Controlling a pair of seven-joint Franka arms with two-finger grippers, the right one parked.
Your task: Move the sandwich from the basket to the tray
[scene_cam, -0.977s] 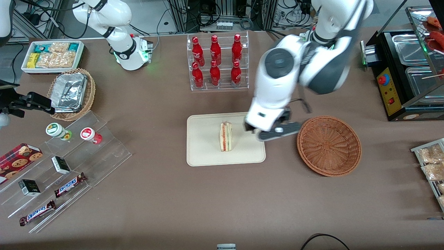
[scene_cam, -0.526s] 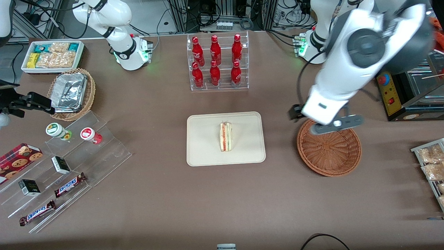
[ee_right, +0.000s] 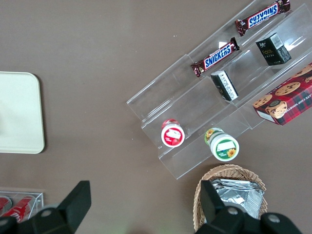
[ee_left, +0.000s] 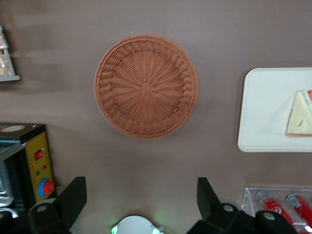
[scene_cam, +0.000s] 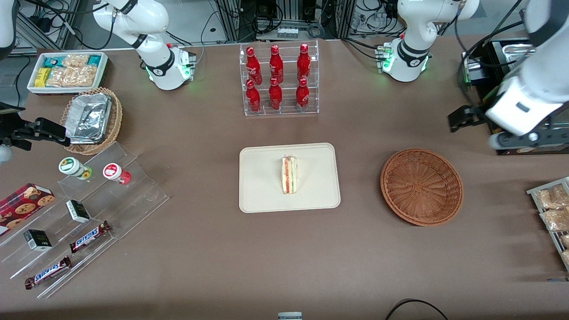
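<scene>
The sandwich [scene_cam: 289,174], a pale wedge with red and green filling, stands on its edge in the middle of the cream tray [scene_cam: 262,195]. The round reddish-brown wicker basket [scene_cam: 421,186] beside the tray is empty. My left gripper [scene_cam: 526,138] hangs high at the working arm's end of the table, above the black machine, apart from the basket. In the left wrist view the gripper [ee_left: 139,195] is open with nothing between its fingers, and the basket [ee_left: 146,85], the tray [ee_left: 263,112] and the sandwich [ee_left: 300,114] show below it.
A clear rack of red bottles [scene_cam: 278,80] stands farther from the camera than the tray. A black machine with a red button [scene_cam: 500,111] and a rack of snack packets [scene_cam: 551,209] sit at the working arm's end. Acrylic steps with candy bars [scene_cam: 89,204] and a foil-tray basket [scene_cam: 91,120] lie toward the parked arm's end.
My left gripper has swung away from the tray, passed over the basket, and risen toward the working arm's end of the table. The sandwich stays on the tray.
</scene>
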